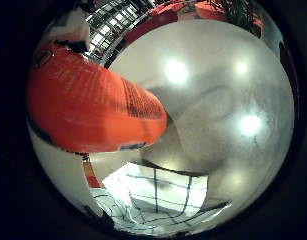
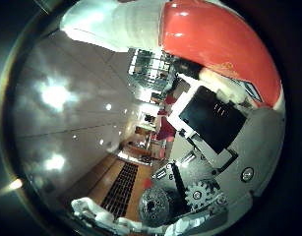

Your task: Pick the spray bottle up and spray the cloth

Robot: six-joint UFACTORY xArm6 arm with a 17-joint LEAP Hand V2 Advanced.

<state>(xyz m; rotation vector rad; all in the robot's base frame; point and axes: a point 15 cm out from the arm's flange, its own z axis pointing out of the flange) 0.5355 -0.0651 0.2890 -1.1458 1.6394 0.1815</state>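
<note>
A: While the palm looks out over the table, where is the spray bottle?

B: Right against the palm. Its orange body fills much of the little finger side view and shows again along the edge of the thumb side view, beside the bottle's white upper part.

A: And the hand?

B: White and black finger parts with a geared piece reach in close beside the bottle in the thumb side view. Whether the fingers curl round the bottle or merely lie against it, I cannot tell.

A: Where is the cloth?

B: It lies on the pale glossy table, past the bottle's end. It is white with dark grid lines and partly rumpled.

A: Any writing?

B: Dark print in blocks runs across the orange label, but it is too blurred to read.
</note>
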